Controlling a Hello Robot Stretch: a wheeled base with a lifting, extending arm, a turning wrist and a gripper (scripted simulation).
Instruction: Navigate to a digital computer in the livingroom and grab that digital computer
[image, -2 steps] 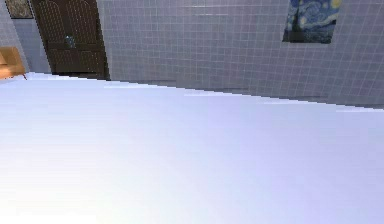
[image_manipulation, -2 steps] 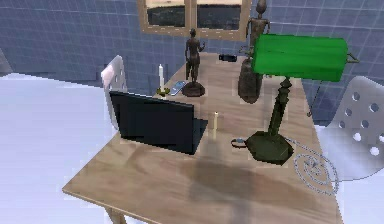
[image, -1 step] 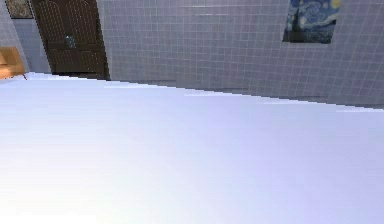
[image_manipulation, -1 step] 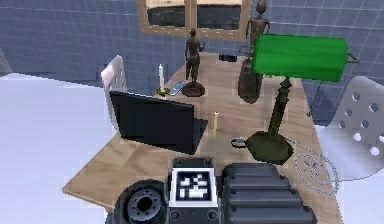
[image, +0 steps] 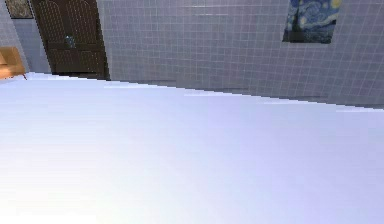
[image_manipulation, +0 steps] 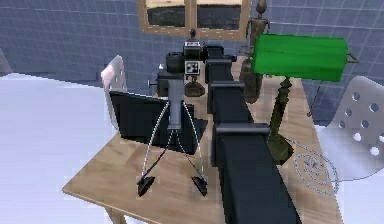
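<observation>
Forward view: door (image: 70, 35) and painting (image: 308, 20) both cut by the top edge; orange thing (image: 8, 62) clipped at the left edge, kind unclear. Arm side view: window (image_manipulation: 195, 12) cut at top, chair (image_manipulation: 360, 110) cut by the right edge; statue (image_manipulation: 259, 18) lower part behind the lamp shade (image_manipulation: 300, 55); arm (image_manipulation: 250, 170) covers a strip of table (image_manipulation: 100, 170); gripper (image_manipulation: 172, 186) crosses the laptop (image_manipulation: 132, 115), and whether it holds anything, cannot tell.

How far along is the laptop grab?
Done, apparently: the drive, since the arm reaches over the wooden desk. In hand: the gripper hangs by the open laptop; I can't tell whether it holds anything. Left: the lift, as the laptop sits on the desk.
</observation>
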